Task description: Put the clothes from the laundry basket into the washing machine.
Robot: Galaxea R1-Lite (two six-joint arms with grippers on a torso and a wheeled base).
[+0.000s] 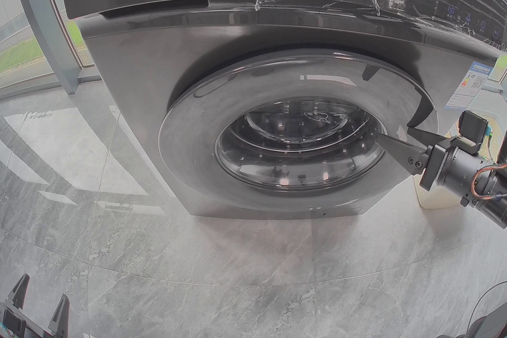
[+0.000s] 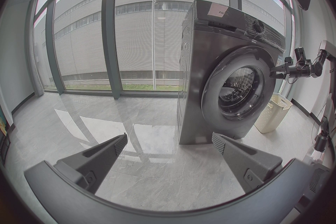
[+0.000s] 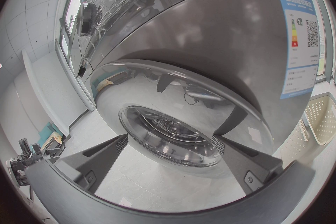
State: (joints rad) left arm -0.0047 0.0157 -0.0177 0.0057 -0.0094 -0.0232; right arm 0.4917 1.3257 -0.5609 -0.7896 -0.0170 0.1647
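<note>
Washing machine (image 1: 132,69) on floor, door (image 1: 195,133) shut. It looks glossy, stiff, probably slippery; best hold is the edge recess (image 3: 229,121). Right pincer (image 1: 393,134) open just beside it. Left pincer (image 1: 42,294) open, well apart. Laundry basket (image 2: 273,114) beside machine, contents hidden.

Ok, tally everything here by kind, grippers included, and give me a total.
washing machine: 1
laundry basket: 1
grippers: 2 (left gripper, right gripper)
Total: 4
</note>
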